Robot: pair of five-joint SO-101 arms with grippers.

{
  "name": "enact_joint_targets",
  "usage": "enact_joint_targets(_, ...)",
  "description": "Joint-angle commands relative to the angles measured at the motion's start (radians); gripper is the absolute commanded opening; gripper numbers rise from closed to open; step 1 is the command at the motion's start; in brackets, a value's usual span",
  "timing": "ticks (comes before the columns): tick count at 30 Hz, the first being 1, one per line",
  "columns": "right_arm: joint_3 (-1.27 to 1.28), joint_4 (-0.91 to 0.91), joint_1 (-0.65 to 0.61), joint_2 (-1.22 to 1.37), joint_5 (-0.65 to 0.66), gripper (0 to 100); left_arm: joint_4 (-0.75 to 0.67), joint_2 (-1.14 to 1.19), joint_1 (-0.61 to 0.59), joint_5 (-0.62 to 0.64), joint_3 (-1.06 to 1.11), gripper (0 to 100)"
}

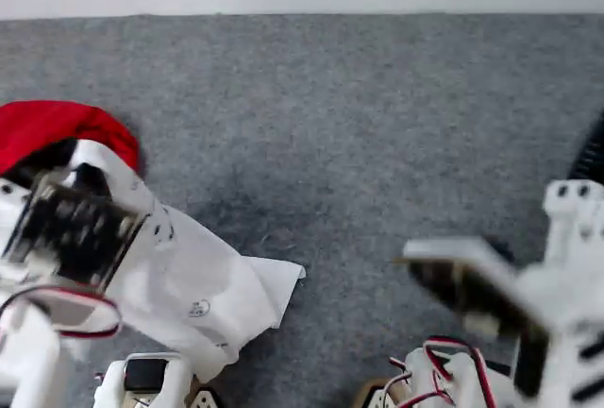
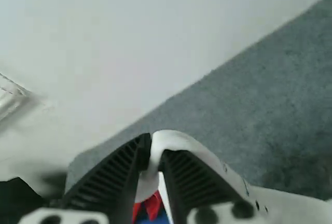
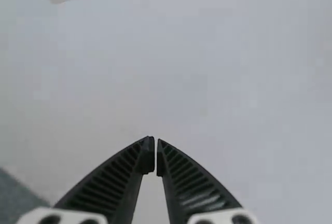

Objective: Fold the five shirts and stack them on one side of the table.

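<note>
The left gripper (image 2: 154, 150) is clamped on a white shirt (image 1: 193, 285) that trails from its jaws onto the table (image 1: 377, 125), probably to spread it for folding, while the right gripper (image 3: 155, 155), pressed together and empty, stands well apart.

L gripper (image 2: 154, 150) clamped on white shirt (image 2: 182, 141) over grey table (image 2: 270, 110); white wall (image 2: 129, 37) behind.

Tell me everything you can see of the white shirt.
The white shirt is thin, soft cloth with small dark prints, crumpled, not folded, at the table's left edge by the arms. The left tool is shut on a fold of it; one corner lies flat on the grey top. A red shirt sits right behind it; contact is unclear.
</note>
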Motion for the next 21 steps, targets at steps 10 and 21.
enact_joint_targets(10, 0.637, 0.108, -0.082, -0.084, -0.236, 0.9, -0.256, 0.003, 0.109, -0.002, 0.153, 1)
enact_joint_targets(21, 1.306, 0.099, -0.249, -0.223, -0.456, 1.1, -0.275, 0.138, 0.138, 0.051, 0.166, 1)
